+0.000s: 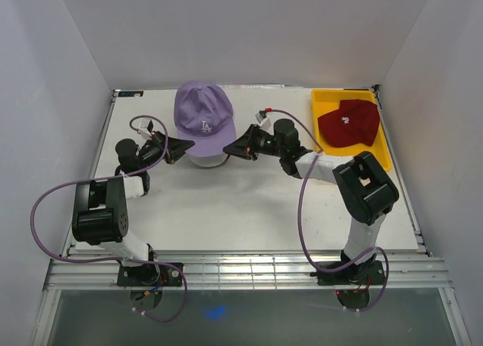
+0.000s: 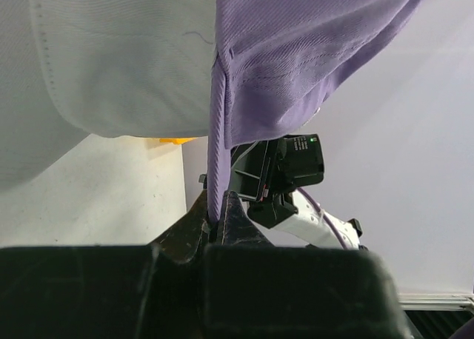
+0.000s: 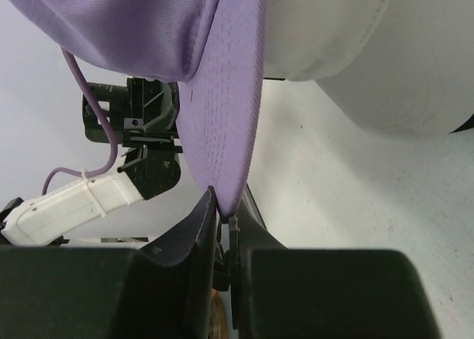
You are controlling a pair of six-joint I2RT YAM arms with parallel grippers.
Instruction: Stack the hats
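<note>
Holding the lavender cap (image 1: 204,110) between them, both arms appear to be at the placing step. The left gripper (image 1: 181,148) is clamped on one side of the brim and the right gripper (image 1: 229,148) on the opposite side, and both wrist views show the jaws closed onto the fabric. The cap hangs over a white cap (image 1: 207,162), which from above shows only as a pale edge beneath it. Whether the lavender crown already rests on the white one, or whether further caps lie under it, cannot be told. A dark red cap (image 1: 347,123) sits well apart in the yellow tray (image 1: 323,97) at the far right of the table (image 1: 226,210), not yet stacked. Judgement: the next move calls for lowering the lavender cap squarely over the white crown with the brims aligned. Both grips should then release together so that neither side drags it askew.
</note>
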